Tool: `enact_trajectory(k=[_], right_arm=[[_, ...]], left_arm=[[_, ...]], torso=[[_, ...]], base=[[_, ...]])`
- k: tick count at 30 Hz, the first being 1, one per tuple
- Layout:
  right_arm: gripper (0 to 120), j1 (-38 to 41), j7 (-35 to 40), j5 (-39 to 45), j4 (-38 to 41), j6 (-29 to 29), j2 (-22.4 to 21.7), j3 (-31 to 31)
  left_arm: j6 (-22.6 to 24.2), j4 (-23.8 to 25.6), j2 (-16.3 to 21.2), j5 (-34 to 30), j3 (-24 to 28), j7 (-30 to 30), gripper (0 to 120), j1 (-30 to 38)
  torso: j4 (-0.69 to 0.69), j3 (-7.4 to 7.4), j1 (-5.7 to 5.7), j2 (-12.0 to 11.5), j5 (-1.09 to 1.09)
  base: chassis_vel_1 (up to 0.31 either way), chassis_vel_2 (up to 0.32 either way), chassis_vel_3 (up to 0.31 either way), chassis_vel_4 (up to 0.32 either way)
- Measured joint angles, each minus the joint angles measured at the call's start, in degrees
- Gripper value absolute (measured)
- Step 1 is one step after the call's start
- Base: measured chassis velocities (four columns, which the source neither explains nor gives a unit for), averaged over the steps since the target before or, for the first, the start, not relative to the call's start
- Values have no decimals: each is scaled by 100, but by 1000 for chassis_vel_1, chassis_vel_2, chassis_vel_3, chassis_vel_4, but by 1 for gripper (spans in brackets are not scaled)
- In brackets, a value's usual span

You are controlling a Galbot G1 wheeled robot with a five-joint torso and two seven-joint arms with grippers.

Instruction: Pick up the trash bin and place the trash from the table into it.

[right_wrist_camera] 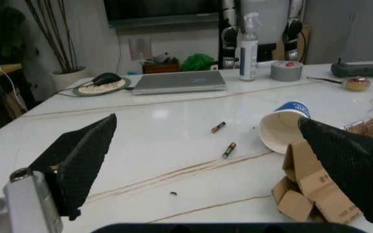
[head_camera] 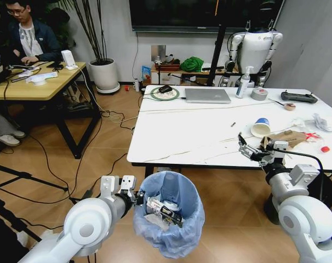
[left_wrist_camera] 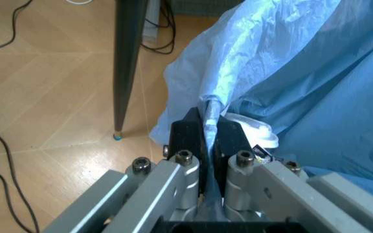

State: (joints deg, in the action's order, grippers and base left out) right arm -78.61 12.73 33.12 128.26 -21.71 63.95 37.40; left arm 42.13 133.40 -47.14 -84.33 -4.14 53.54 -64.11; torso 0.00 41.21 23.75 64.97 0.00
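Observation:
The trash bin (head_camera: 169,219), lined with a crinkled light-blue bag, hangs just in front of the white table (head_camera: 182,131) with some litter inside. My left gripper (head_camera: 137,197) is shut on its near-left rim; the left wrist view shows the gripper (left_wrist_camera: 209,127) pinching the rim and the bag (left_wrist_camera: 303,73). My right gripper (head_camera: 252,149) is open over the table's front right edge. In the right wrist view the gripper (right_wrist_camera: 206,127) points at a tipped paper cup (right_wrist_camera: 283,128) and torn cardboard (right_wrist_camera: 316,189). The cup (head_camera: 261,127), cardboard (head_camera: 284,138) and wrappers (head_camera: 314,136) lie on the table's right side.
A grey laptop (head_camera: 207,95), tape roll (head_camera: 259,93), spray bottle (head_camera: 242,82) and black controller (head_camera: 298,97) sit at the table's far side. Two small batteries (right_wrist_camera: 228,149) lie near the cup. A black table leg (left_wrist_camera: 125,63) stands beside the bin. A wooden desk (head_camera: 40,87) and floor cables are left.

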Motion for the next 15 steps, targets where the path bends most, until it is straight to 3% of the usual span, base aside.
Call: enact_trajectory(k=[15], right_arm=[[100, -30, -1, 12, -14, 14, -20, -3]], left_arm=[[0, 15, 23, 18, 4, -2, 0, -19]], torso=[[0, 0, 0, 0, 0]], base=[[-98, -104, 107, 106]])
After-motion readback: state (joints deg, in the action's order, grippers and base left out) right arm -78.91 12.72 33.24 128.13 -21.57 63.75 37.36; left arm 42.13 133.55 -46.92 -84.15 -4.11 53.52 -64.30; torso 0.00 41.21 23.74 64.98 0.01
